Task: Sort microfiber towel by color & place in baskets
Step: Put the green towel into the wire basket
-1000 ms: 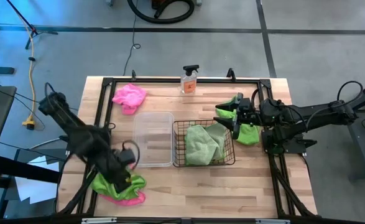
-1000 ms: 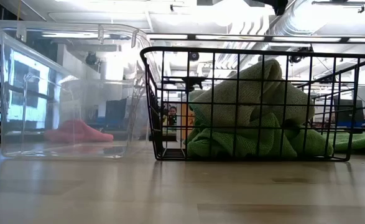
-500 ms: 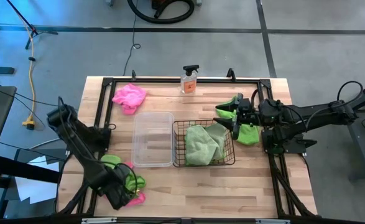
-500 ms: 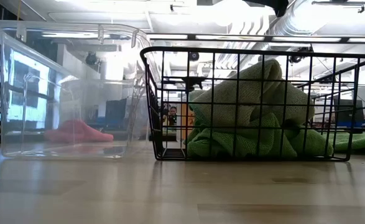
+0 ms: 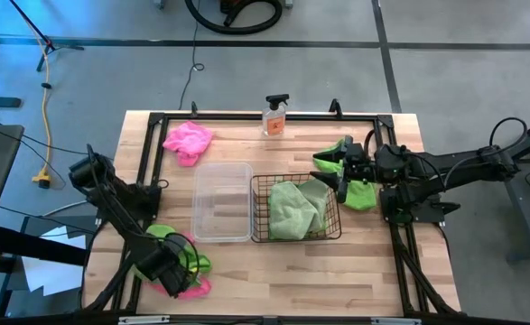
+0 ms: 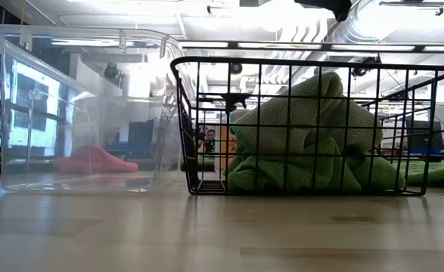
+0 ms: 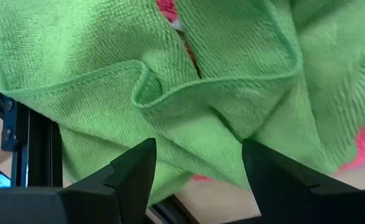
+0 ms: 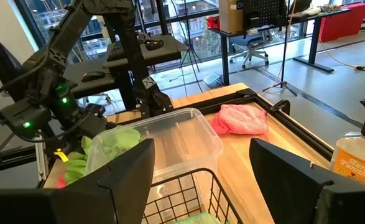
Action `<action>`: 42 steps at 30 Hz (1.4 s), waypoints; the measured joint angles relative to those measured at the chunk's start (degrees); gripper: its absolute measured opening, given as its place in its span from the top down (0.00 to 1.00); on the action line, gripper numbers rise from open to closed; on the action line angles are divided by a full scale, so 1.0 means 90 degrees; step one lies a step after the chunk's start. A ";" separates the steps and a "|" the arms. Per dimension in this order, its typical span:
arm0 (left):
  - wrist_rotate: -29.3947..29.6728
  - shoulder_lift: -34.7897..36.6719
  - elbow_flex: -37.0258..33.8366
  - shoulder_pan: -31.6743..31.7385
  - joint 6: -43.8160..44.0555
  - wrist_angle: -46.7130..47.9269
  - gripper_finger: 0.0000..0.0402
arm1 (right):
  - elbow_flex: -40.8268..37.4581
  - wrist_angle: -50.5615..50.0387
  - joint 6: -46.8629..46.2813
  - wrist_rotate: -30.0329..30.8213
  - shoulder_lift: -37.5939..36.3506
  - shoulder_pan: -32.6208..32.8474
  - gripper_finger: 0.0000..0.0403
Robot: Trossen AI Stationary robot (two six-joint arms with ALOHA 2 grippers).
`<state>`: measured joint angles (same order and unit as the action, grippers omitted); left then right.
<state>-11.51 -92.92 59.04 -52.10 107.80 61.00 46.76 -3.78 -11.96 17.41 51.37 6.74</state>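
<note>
So my left tool (image 5: 176,278) is down at the near left corner of the worktop (image 5: 274,275), hovering right over a little heap of a green towel (image 7: 188,81) and a pink towel (image 5: 195,289). From the left wrist cam its fingers (image 7: 132,168) are spread apart with the green cloth right under them, pink peeking out at the edges. Can't tell if it's actually touching the cloth.

The clear tub (image 5: 222,201) sits mid-worktop with nothing in it that I can see, and the black wire basket (image 5: 295,208) is right beside it on the right, touching or nearly so. The basket has green towels in it (image 6: 312,143), bunched up to about rim height in the low view.

Another pink towel (image 5: 188,141) lies at the far left, beyond the tub, and a spray bottle (image 5: 274,116) stands at the far edge.

My right tool (image 5: 344,185) is parked just past the basket's right side, fingers apart, above a couple more green towels (image 5: 361,195) lying there.
</note>
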 joint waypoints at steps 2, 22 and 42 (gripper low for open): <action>0.0003 0.0002 -0.0123 0.0000 0.0013 -0.0132 0.44 | 0.0000 -0.0007 0.0002 0.0000 0.0000 0.0000 0.36; 0.0025 0.0240 -0.0709 0.0000 -0.0995 -0.1079 0.97 | 0.0000 -0.0033 0.0002 0.0000 0.0000 0.0000 0.36; 0.2056 0.4757 0.0493 -0.0022 -0.1949 -0.0860 1.00 | 0.0002 -0.0033 0.0031 0.0000 0.0000 0.0000 0.36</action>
<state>7.00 -50.11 63.48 -52.29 90.26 53.26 46.78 -4.08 -11.68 17.41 51.37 6.74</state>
